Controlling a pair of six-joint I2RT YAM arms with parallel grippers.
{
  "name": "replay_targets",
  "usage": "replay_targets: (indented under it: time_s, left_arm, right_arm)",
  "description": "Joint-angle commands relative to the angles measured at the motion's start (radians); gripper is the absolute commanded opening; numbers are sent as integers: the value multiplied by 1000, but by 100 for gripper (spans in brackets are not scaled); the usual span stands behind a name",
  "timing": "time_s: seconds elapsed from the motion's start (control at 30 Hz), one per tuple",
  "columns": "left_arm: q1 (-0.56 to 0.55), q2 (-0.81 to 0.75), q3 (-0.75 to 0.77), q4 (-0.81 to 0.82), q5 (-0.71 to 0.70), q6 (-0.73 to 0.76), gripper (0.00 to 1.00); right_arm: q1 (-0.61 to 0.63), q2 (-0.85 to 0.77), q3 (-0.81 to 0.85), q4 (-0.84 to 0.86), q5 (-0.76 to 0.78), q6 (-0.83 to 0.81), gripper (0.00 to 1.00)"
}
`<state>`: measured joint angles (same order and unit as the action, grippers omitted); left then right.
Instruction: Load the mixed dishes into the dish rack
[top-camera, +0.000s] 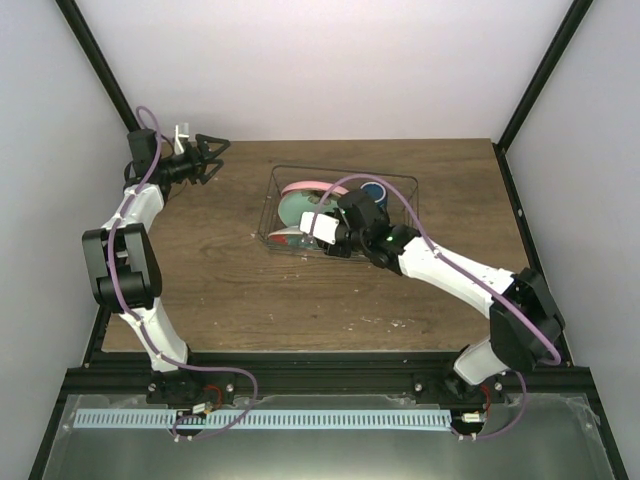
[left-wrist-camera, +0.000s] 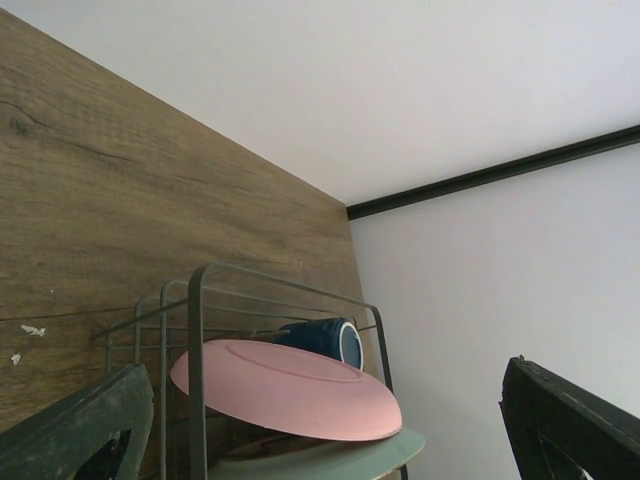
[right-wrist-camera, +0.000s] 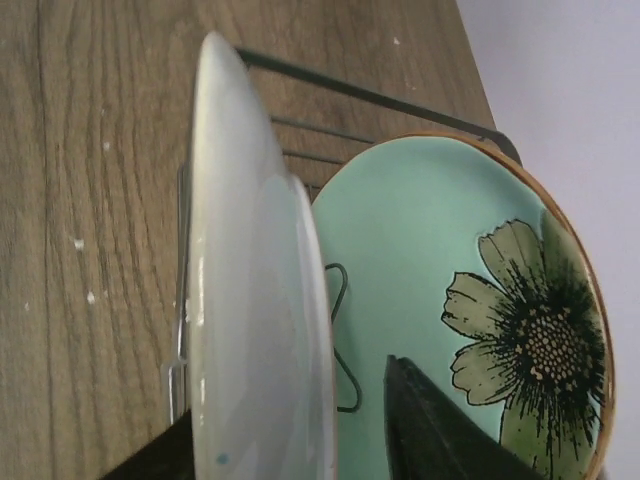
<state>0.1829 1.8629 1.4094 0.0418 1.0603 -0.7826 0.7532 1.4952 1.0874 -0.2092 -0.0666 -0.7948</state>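
The dish rack (top-camera: 405, 185) stands mid-table. In it a pink plate (top-camera: 305, 188) and a mint-green flower plate (top-camera: 295, 210) lean on edge, with a dark blue mug (top-camera: 374, 192) upright to the right of them. A teal-and-red patterned plate (top-camera: 285, 237) stands at the front. My right gripper (top-camera: 325, 235) straddles that plate's rim. In the right wrist view its pale glossy back (right-wrist-camera: 250, 300) sits between the fingers, with a gap to the right finger (right-wrist-camera: 440, 430), so the gripper (right-wrist-camera: 290, 420) is open. My left gripper (top-camera: 215, 160) hangs open and empty at the far left, facing the rack (left-wrist-camera: 195, 350).
A wire prong (right-wrist-camera: 345, 340) rises between the pale plate and the mint-green plate (right-wrist-camera: 430, 250). Black frame posts run along both table sides. Bare wood lies in front of and left of the rack.
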Motion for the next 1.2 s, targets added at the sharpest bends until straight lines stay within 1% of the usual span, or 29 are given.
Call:
replay_targets:
  time_s: [0.0,0.1,0.13,0.2,0.27,0.37,0.4,0.47,0.53,0.67,0.8,0.97,1.07,1.13,1.17]
  left_arm:
    - [6,25,5,30,20,2,96]
    - [7,30,9,34,22,-2,96]
    - [6,31,8,37,22,-3,96]
    - [6,33,11,43,22,-9,96]
    - [6,35,14,47,21,-11,96]
    - [6,39,24,45,19,-9,96]
    - [6,40,28,43,19,-9,96]
    - [6,46,35,41,17,-9,96]
    - [6,52,41,40,16,-11,96]
    - [6,62,59,25,12,-3,96]
    - [6,71,72,-23,-4,35,96]
    - [5,72,69,-128,-40,125,96]
    - [1,65,58,-207,-84,190,96]
    - [-2,59,56,-267,-123,236,97]
    - [-7,56,57,-300,-149,261,99]
  right_arm:
    - [13,-22,69,34,0,21,41]
    - [16,-30,86,0,4,39,60]
    - [18,-35,95,-13,7,47,65]
    - [19,-49,116,-44,13,68,71]
    - [20,-69,135,-66,25,95,80]
    - [19,-114,150,-63,53,144,97]
    - [18,-132,152,-53,58,166,100]
    - [11,-163,161,-26,61,236,100]
    - [-21,-160,191,-11,53,325,100]
    - [-118,-101,276,-17,30,492,100]
    - [-189,-18,380,-60,90,576,100]
    - [-358,93,536,-171,120,756,100]
    - [-433,165,614,-255,176,831,100]
    - [-494,206,658,-312,177,892,100]
    - [-529,225,673,-334,169,925,100]
